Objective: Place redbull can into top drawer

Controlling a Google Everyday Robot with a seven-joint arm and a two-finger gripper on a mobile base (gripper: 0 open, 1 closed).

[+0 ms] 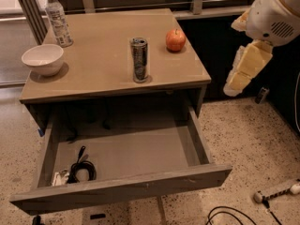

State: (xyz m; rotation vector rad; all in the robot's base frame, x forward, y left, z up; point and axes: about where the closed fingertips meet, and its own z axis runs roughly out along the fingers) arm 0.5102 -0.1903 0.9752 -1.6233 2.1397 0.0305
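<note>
The redbull can [139, 60] stands upright near the middle of the tabletop [103, 55], dark and slim with a silver top. Below it the top drawer [126, 151] is pulled wide open, its grey floor showing. My gripper [236, 84] hangs at the right of the view, off the table's right edge, pointing down and left, well above the height of the tabletop. It is well apart from the can and holds nothing that I can see.
A red apple [176, 40] sits right of the can. A white bowl [43, 59] and a clear water bottle [58, 19] stand at the table's left. A black cable coil [80, 168] lies in the drawer's front left corner. Cables and a power strip [276, 191] lie on the floor.
</note>
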